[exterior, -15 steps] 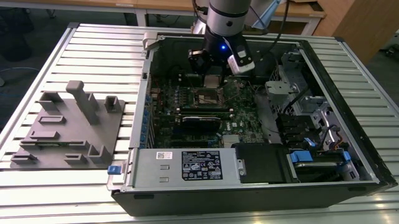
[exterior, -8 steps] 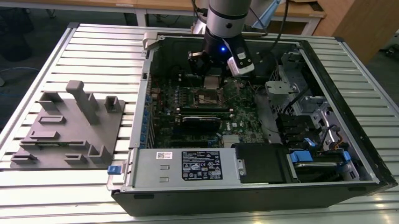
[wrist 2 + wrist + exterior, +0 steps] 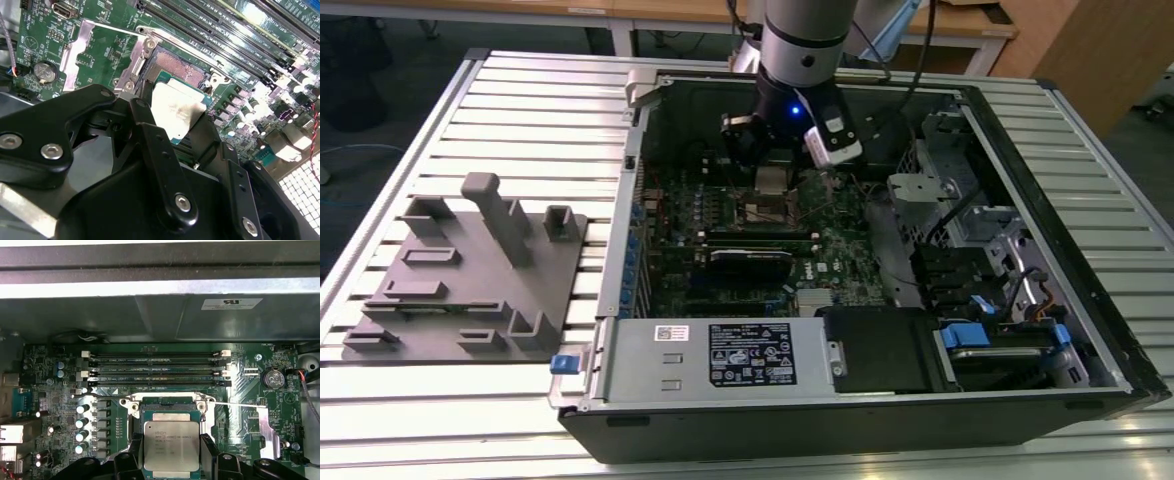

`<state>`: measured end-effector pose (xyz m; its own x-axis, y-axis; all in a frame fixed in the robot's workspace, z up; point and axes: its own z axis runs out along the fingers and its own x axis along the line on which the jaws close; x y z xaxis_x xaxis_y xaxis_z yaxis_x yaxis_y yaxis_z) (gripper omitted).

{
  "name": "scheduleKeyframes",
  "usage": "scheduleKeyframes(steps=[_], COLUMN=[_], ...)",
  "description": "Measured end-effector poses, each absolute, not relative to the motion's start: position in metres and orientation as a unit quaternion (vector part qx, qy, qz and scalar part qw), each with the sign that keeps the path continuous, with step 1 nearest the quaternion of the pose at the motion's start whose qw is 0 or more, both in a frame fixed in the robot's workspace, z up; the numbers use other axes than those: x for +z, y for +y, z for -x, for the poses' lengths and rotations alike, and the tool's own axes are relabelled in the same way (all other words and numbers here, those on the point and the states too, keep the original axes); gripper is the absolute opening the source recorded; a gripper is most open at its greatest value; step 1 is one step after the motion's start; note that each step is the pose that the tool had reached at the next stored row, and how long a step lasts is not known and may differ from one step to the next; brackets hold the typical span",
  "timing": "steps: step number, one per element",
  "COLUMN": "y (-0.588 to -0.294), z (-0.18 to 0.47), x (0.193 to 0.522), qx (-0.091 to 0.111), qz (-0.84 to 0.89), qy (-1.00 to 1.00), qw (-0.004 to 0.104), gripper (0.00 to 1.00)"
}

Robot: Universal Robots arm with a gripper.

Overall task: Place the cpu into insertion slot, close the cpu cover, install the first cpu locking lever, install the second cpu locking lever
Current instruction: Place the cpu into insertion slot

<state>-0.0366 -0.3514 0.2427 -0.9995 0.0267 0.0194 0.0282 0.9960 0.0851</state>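
Cpu [image 3: 171, 440] sits gripped by its edges in my half-open end effector [image 3: 171, 454], tilted just above the insertion slot [image 3: 181, 69] of the green motherboard [image 3: 102, 52], inside the open computer case [image 3: 854, 440].

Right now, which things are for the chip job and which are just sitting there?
For the job: cpu, gripper holding it, insertion slot, cpu cover.
Just sitting there: grey holder block, power supply box, memory slots, coin battery.
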Motion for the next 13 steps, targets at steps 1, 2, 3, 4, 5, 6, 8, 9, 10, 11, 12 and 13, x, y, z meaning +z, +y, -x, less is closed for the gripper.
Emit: scheduleKeyframes(steps=[1, 2, 3, 4, 5, 6, 8, 9, 10, 11, 12, 13], y=[-0.3514, -0.3514, -0.3513, -0.3513, -0.3513, -0.3513, -0.3513, -0.3513, -0.3513, -0.3513, -0.3513, -0.3513], z=[0.0367, 0.0367, 0.0367, 0.0367, 0.0367, 0.0367, 0.0367, 0.0367, 0.0367, 0.0367, 0.0367, 0.0367], x=[0.2427, 0.2427, 0.2426, 0.2425, 0.2425, 0.2425, 0.2424, 0.2424, 0.2424, 0.2423, 0.2421, 0.2421], qx=[-0.043, -0.043, -0.043, -0.043, -0.043, -0.043, -0.043, -0.043, -0.043, -0.043, -0.043, -0.043], qz=[0.014, 0.014, 0.014, 0.014, 0.014, 0.014, 0.014, 0.014, 0.017, 0.025, 0.034, 0.043], qy=[-0.999, -0.999, -0.999, -0.999, -0.999, -0.999, -0.999, -0.999, -0.999, -0.999, -0.998, -0.998], qw=[0.009, 0.009, 0.009, 0.009, 0.009, 0.009, 0.009, 0.009, 0.009, 0.009, 0.008, 0.008], gripper=[0.54, 0.54, 0.54, 0.54, 0.54, 0.54, 0.54, 0.54, 0.54, 0.54, 0.54, 0.54])
